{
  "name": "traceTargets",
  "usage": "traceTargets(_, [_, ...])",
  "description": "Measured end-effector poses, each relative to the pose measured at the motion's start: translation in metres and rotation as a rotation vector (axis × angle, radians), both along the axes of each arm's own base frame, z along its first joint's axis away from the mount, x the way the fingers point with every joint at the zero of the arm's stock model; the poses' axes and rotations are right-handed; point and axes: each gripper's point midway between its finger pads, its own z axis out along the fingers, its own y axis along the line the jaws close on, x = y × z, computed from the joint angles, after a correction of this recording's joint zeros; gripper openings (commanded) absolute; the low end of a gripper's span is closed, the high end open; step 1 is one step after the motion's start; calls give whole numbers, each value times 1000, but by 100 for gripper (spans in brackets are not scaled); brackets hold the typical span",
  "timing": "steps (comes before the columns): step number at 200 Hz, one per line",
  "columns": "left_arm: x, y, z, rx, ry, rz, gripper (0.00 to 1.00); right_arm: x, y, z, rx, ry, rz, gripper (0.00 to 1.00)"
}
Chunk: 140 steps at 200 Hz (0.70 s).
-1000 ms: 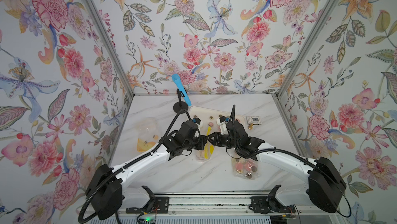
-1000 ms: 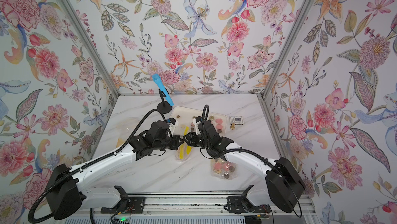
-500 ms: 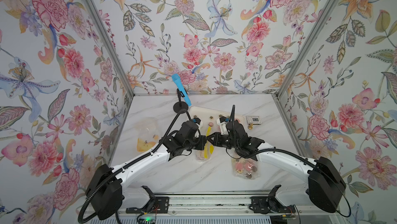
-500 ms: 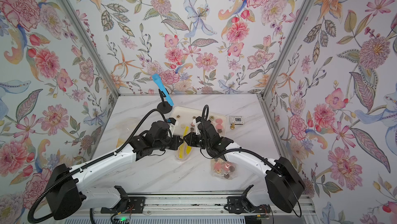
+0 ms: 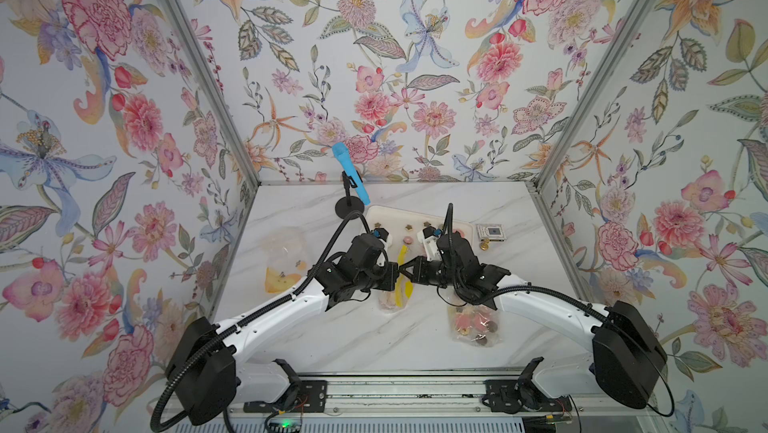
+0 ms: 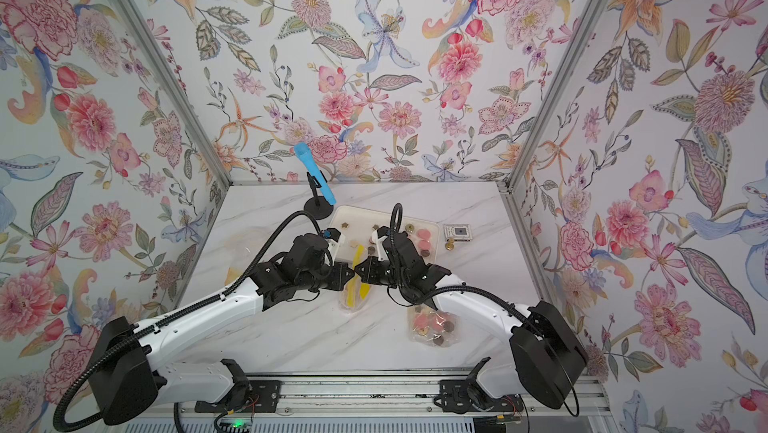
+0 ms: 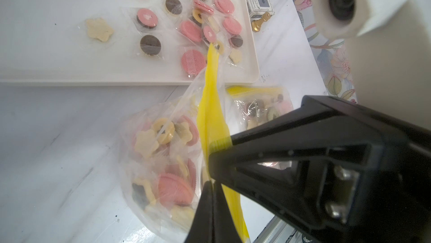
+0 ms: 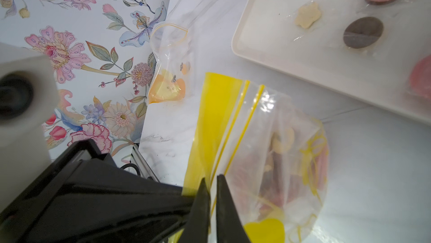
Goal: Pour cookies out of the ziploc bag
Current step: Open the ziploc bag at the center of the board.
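The clear ziploc bag [image 5: 395, 289] with a yellow top strip hangs upright between my two grippers at the table's middle, in front of the white tray [image 5: 415, 215]. Cookies [image 7: 173, 187], pink rounds and beige flower shapes, fill its lower part. My left gripper [image 7: 211, 182] is shut on one yellow lip of the bag [image 7: 211, 104]. From the opposite side my right gripper [image 8: 212, 177] pinches the other lip, with the zip lines [image 8: 235, 122] running between its nearly touching fingers. In both top views the gripper tips meet over the bag [image 6: 354, 285]. Loose cookies [image 7: 191, 30] lie on the tray [image 7: 58, 64].
A second bag of cookies [image 5: 473, 327] lies under the right arm. An emptied bag with an orange print [image 5: 282, 258] lies at the left wall. A blue microphone on a stand [image 5: 351, 179] stands at the back left corner of the tray; a small card box [image 5: 490, 231] and a gold pawn [image 5: 484, 246] sit to its right.
The right gripper's jaws have narrowed onto the bag's lip. Both arms and the bag have stayed almost where they were.
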Motion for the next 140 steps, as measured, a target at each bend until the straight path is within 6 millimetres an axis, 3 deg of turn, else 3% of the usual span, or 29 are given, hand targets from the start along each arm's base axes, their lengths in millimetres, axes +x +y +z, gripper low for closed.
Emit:
traceTargets(55, [0, 2, -1, 16, -3, 9, 0, 1, 3, -5, 10, 22, 7, 11])
traceTargets(81, [0, 2, -2, 22, 1, 10, 0, 1, 6, -3, 25, 26, 14, 0])
traceTargets(140, [3, 5, 3, 44, -17, 29, 0, 4, 7, 1, 53, 32, 14, 0])
